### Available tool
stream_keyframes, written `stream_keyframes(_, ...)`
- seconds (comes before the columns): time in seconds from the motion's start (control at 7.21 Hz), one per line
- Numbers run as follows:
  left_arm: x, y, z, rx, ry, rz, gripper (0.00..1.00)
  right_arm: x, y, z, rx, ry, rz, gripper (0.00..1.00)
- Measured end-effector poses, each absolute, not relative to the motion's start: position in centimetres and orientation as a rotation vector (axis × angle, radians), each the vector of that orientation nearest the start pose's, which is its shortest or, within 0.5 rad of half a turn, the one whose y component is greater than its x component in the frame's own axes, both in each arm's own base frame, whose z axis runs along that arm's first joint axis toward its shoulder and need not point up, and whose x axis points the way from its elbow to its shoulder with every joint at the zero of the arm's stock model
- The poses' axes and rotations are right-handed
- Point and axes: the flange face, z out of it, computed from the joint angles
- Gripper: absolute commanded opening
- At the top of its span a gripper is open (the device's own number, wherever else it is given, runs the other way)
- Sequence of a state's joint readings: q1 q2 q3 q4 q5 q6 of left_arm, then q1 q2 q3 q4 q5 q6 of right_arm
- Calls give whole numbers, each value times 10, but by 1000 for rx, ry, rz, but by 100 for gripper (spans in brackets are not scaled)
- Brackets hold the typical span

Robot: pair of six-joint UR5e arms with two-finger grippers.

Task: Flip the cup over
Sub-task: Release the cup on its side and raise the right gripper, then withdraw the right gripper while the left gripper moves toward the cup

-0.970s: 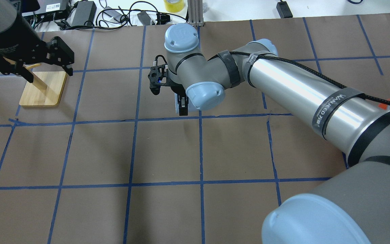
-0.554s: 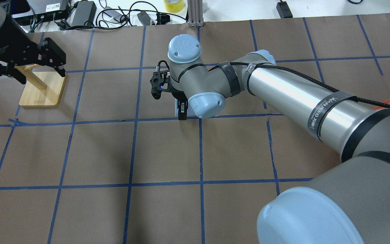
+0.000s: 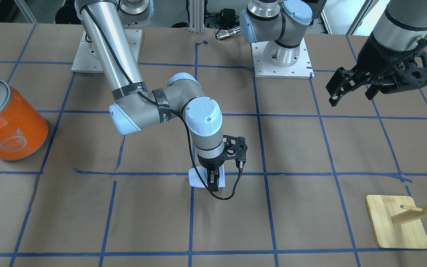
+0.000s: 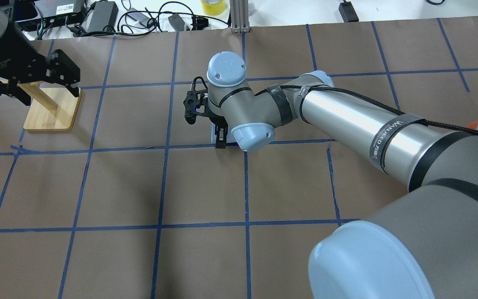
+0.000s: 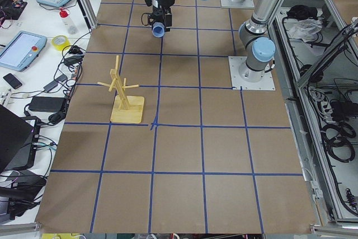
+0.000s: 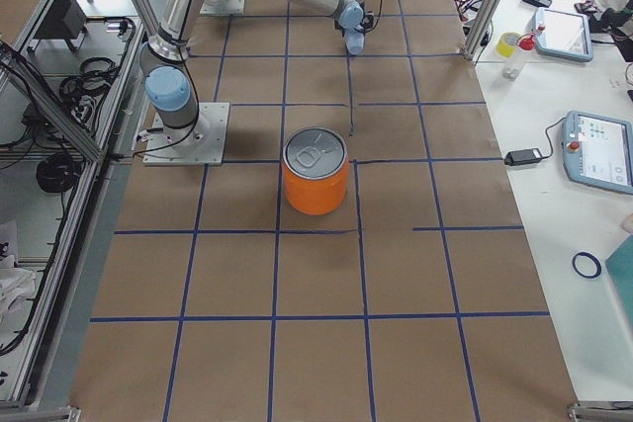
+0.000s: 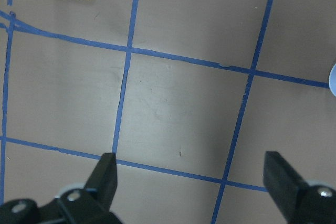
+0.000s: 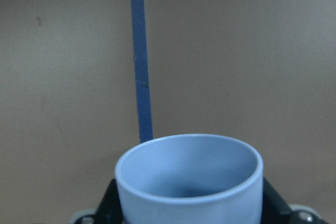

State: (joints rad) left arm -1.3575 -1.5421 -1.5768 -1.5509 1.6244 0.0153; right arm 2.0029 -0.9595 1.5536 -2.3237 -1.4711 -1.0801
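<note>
Currently in hand: the turning step, as I judge it. The right claw (image 3: 212, 182) is holding the cup (image 8: 189, 182) partway through the flip, and it is not yet set down.
Right claw: its two fingers are pressing on opposite sides of the cup's wall, spread only as far as the cup's width.
Cup position: it is sitting well apart from the wooden stand (image 3: 391, 230), toward the middle of the table (image 4: 98, 187) and low over a blue tape crossing. I cannot tell whether it is touching the paper.
Cup attitude: it is lying tilted rather than upright. The mouth is showing as an open oval in the right wrist view and is facing toward the stand's end of the table in the exterior left view.
Left claw (image 7: 189, 156): it is hanging wide open and gripping nothing, raised over the table near the stand, on the robot's side of it.
Orange can (image 3: 7, 122): it is standing at the end of the table farthest from the stand and is taking no part.
Next move, as judged: the wrist is needing to lower the cup until it is lying on its side on the table before the fingers part.
Point to watch: the cup is smooth and tapered, so it is liable to slip or tip if let go while leaning.
</note>
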Motion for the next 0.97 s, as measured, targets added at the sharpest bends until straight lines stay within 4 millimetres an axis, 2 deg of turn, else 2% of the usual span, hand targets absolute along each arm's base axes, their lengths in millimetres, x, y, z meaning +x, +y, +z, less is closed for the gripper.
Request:
stream_keyframes(0.28,-22,-500,501,-309,3069,-57,100,407,-560,241,-2033,2324,-308,100)
stream_keyframes(0.42,-22,-499,503,-310,3067,-60,100,390,-564,264,-1967,2374,-293,100)
stream_keyframes(0.69,-22,-499,503,-311,3073,-59,100,338,-575,316,-1808,2428,-272,100)
stream_keyframes(0.97,-23,-501,495,-312,3080,-38,100,273,-575,369,-1637,2477,-245,100)
